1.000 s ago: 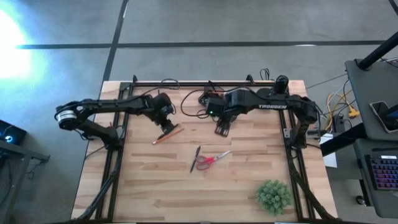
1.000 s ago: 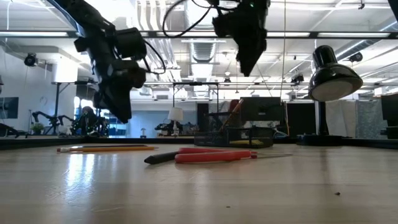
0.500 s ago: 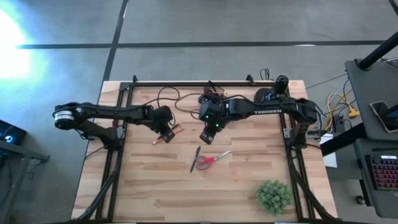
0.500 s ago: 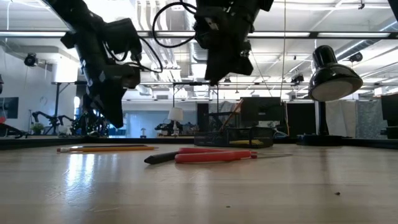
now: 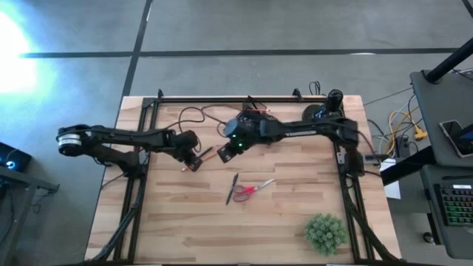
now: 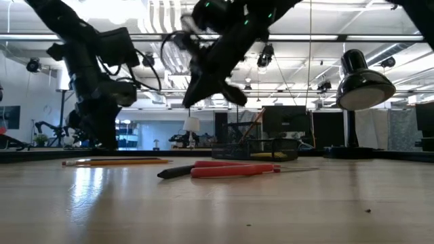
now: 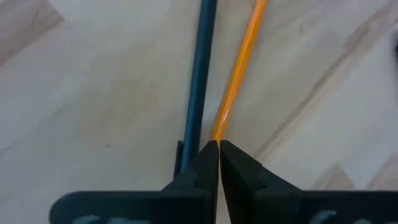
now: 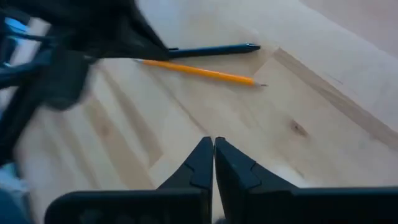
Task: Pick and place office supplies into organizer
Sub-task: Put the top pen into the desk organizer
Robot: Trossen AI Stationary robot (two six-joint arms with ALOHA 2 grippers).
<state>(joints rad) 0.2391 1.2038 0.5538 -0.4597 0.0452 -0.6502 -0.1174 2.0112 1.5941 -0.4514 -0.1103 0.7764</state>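
An orange pencil (image 7: 241, 68) and a dark pen (image 7: 199, 81) lie side by side on the wooden table, left of centre. My left gripper (image 7: 218, 147) is low over them, shut, with its tips over the pencil's near end. My right gripper (image 8: 213, 144) hangs shut above the table just right of them (image 5: 225, 150), with nothing between its fingers. Red-handled scissors (image 5: 253, 190) and a black pen (image 5: 232, 188) lie flat at the table's middle. The black organizer (image 6: 261, 148) stands at the far edge; in the high view my right arm covers most of it. My left gripper comes down on the orange pencil from above, its shut fingertips (image 7: 208, 155) meeting over the pencil's end (image 7: 219, 127). The pencil lies flat on the table. The fingers hide the spot, so I cannot tell whether they touch or hold it.
A green plant (image 5: 325, 233) stands at the near right corner. A round black mount (image 5: 334, 96) sits at the far right edge. Cables (image 5: 199, 114) run along the far edge. Bare wood lies at the near left.
My left gripper has come down toward the table onto the pencil and pen, shifting slightly toward the near left. My right gripper has swung toward the table's left, from beside the organizer to just right of the left gripper. The supplies have stayed where they were.
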